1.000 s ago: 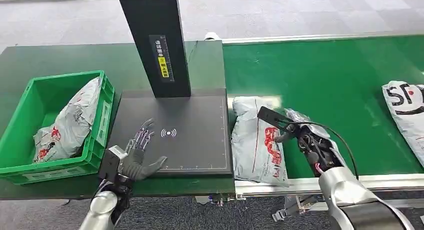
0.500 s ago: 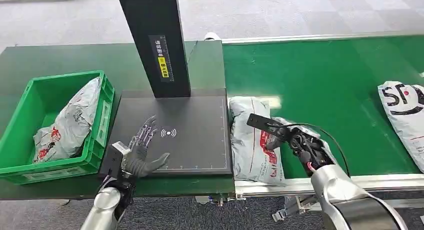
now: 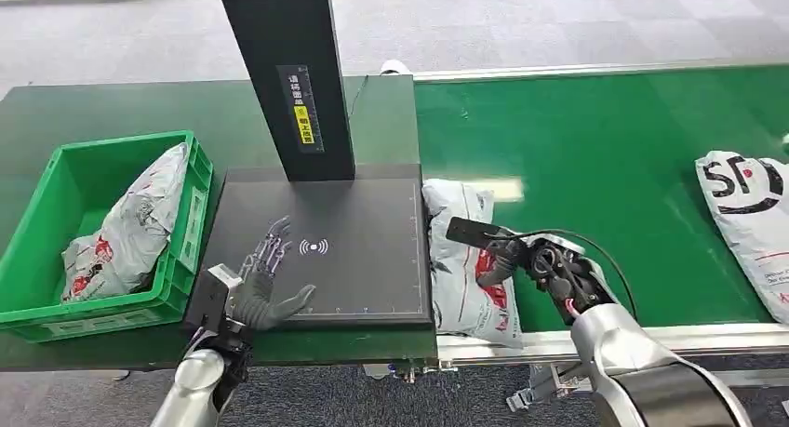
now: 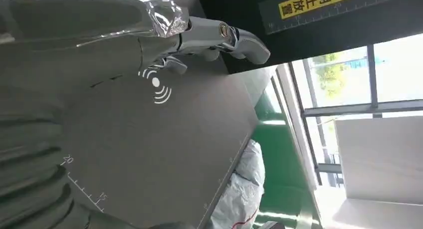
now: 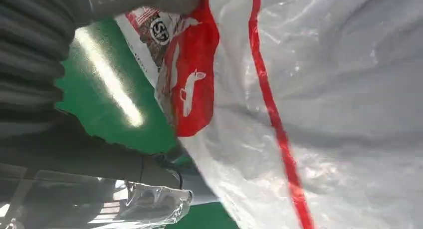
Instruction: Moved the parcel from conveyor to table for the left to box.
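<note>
A grey-white parcel [image 3: 461, 278] with red print lies at the left end of the green conveyor [image 3: 605, 139], its edge against the dark scan plate [image 3: 354, 278]. My right hand [image 3: 523, 258] is on the parcel's right side. In the right wrist view the parcel [image 5: 324, 104] sits between the thumb and the fingers [image 5: 105, 164], so the hand holds it. My left hand [image 3: 262, 283] hovers open over the plate's front left corner, with its fingers [image 4: 219, 37] stretched out above the plate [image 4: 164, 149].
A green crate [image 3: 56, 315] stands on the dark table [image 3: 93, 111] at the left, with another parcel [image 3: 130, 227] inside. A black scanner column [image 3: 288, 73] rises behind the plate. A white parcel with black letters [image 3: 744, 213] lies at the conveyor's right.
My right hand and the parcel have moved left, closer to the scan plate. The parcel at the far right has also drifted left. My left hand has barely shifted.
</note>
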Controlling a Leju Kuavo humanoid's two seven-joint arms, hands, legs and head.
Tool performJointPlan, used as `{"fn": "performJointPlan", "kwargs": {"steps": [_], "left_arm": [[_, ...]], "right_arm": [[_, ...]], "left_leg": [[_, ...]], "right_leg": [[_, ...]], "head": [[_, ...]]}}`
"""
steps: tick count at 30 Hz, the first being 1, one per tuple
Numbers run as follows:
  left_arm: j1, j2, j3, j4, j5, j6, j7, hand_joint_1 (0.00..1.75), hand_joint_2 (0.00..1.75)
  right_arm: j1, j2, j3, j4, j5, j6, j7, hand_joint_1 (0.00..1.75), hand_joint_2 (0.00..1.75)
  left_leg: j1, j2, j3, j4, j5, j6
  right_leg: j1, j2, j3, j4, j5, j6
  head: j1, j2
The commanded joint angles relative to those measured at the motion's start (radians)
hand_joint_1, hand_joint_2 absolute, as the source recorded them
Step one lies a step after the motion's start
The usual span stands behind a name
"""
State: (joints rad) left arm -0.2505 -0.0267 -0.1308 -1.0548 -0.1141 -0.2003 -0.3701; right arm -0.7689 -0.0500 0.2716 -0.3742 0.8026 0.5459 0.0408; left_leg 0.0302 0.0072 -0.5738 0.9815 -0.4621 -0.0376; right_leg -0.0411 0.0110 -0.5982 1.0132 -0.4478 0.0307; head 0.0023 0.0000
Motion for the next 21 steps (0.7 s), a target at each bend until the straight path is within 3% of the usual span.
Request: {"fn": "performJointPlan", "kwargs": {"steps": [1, 21], "left_arm": [[0.021, 0.003, -0.004, 0.003, 0.006, 0.003, 0.013, 0.00, 1.75], [0.078, 0.004, 0.014, -0.078, 0.010, 0.009, 0.025, 0.00, 1.75]], "right_arm": [[-0.035, 0.011, 0.065, 0.049, -0.020, 0.018, -0.019, 1.75, 1.75], [-0.038, 0.012, 0.116, 0.024, -0.034, -0.002, -0.070, 1.75, 1.75]], "left_leg": [[0.000, 0.001, 0.001, -0.001, 0.000, 0.002], [0.000, 0.001, 0.002, -0.001, 0.000, 0.003]], "right_leg": [[0.001, 0.000, 0.001, -0.001, 0.000, -0.003], [0.001, 0.000, 0.001, -0.001, 0.000, -0.004]], "head": [[0.000, 0.000], [0.000, 0.000]]}}
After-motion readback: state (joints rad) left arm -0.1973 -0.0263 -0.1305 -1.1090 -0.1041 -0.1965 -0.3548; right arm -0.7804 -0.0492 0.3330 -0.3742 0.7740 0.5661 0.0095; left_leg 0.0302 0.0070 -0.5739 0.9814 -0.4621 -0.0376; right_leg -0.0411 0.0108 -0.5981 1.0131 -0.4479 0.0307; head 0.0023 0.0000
